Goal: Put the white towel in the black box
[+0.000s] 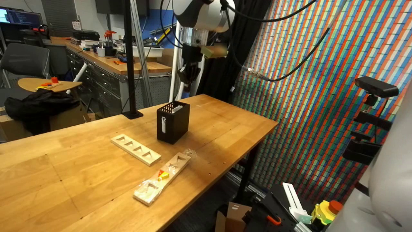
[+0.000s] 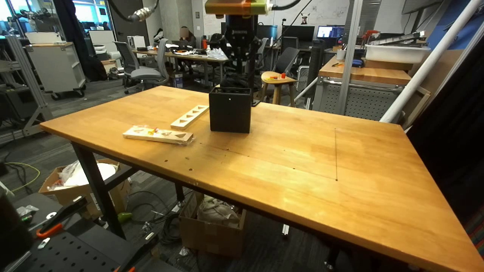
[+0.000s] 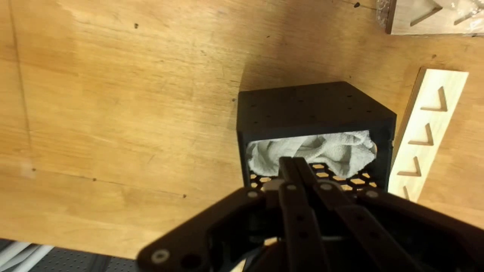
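Note:
The black box (image 1: 173, 124) (image 2: 230, 113) (image 3: 310, 107) stands upright on the wooden table in both exterior views. Inside it, the white towel (image 3: 340, 149) lies bunched, seen through the top opening in the wrist view. A small piece of the towel (image 1: 176, 109) shows at the box's top in an exterior view; elsewhere the walls hide it. My gripper (image 1: 187, 86) (image 2: 239, 68) (image 3: 293, 160) hangs above the box, apart from it. Its two fingers meet with nothing between them. In the wrist view the fingers cover part of the towel and the box's meshed side.
A pale wooden strip with cut-outs (image 1: 135, 149) (image 2: 190, 117) lies beside the box. Near the table's edge rests a second strip (image 1: 162, 178) (image 2: 159, 135), wrapped in clear plastic. A black post (image 1: 129, 64) rises at the table's far edge.

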Robot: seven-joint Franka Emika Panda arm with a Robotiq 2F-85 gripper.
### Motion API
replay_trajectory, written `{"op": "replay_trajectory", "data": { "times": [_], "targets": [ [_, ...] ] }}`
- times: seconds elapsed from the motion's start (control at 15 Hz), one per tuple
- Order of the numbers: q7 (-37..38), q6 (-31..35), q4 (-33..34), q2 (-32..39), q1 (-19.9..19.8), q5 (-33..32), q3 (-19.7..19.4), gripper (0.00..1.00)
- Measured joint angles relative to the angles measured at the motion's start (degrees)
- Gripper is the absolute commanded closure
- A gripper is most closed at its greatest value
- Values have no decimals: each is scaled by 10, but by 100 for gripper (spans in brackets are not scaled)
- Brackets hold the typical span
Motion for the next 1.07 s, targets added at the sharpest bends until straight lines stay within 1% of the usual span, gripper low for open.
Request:
{"op": "replay_trajectory", "data": {
  "times": [0.07,0.13,0.2,0.33,0.4,1.07],
  "targets": [
    [-3,-7,2,-15,-2,0,-7,68],
    [-8,-13,5,-28,-4,0,-13,65],
    [-11,-18,8,-38,-6,0,-19,82],
    [-17,-28,14,-52,-9,0,-31,67],
    [-19,-30,14,-55,-10,0,-33,65],
    [-20,-32,14,-55,-11,0,-33,65]
  ]
}}
